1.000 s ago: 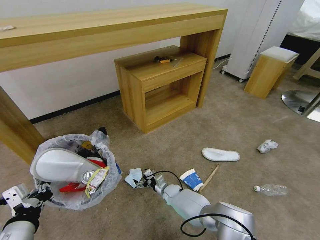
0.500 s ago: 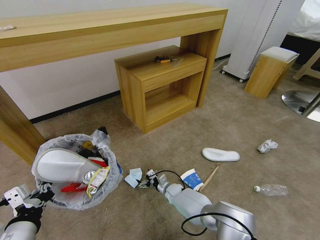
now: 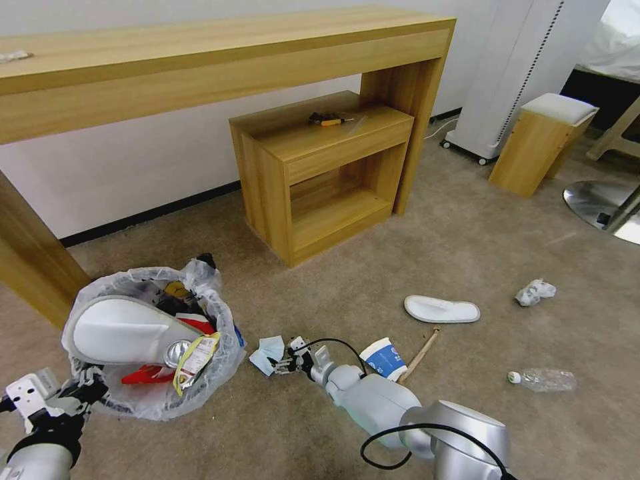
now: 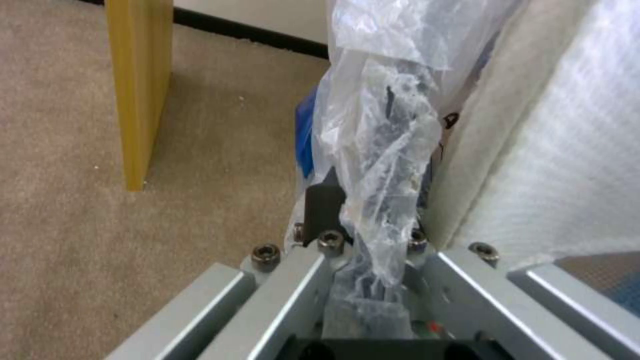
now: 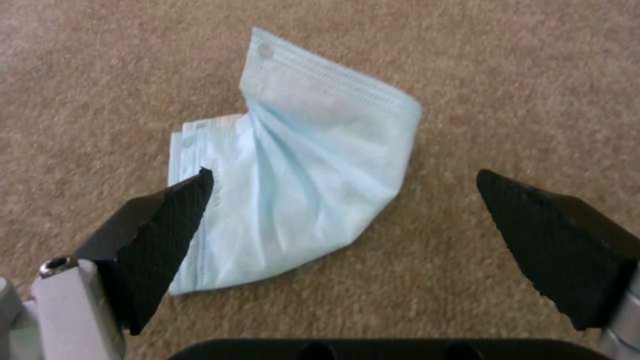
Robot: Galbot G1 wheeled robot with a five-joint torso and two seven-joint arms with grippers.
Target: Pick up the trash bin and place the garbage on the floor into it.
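**Right gripper spread over a face mask, left gripper clamped on the bin liner**

Right gripper (image 3: 283, 366) sits low over the beige carpet floor (image 3: 400, 267), its two dark pads wide apart and holding nothing. In the right wrist view the pale blue face mask (image 5: 293, 185) lies crumpled between the pads, one pad (image 5: 167, 235) overlapping its edge. The blue-white paper cup (image 3: 383, 358) and a wooden stick (image 3: 419, 355) lie at about 3 o'clock from the mask. Farther that way are a white slipper (image 3: 441, 309), a white wad (image 3: 535, 291) and a clear bottle (image 3: 541, 379).

Left gripper (image 3: 83, 389) is closed on the trash bin (image 3: 150, 343) at its plastic-lined rim, roughly 9 o'clock from the mask. Another white slipper (image 3: 127, 331), a crushed can (image 3: 179, 351) and red wrappers (image 3: 143, 375) lie inside.
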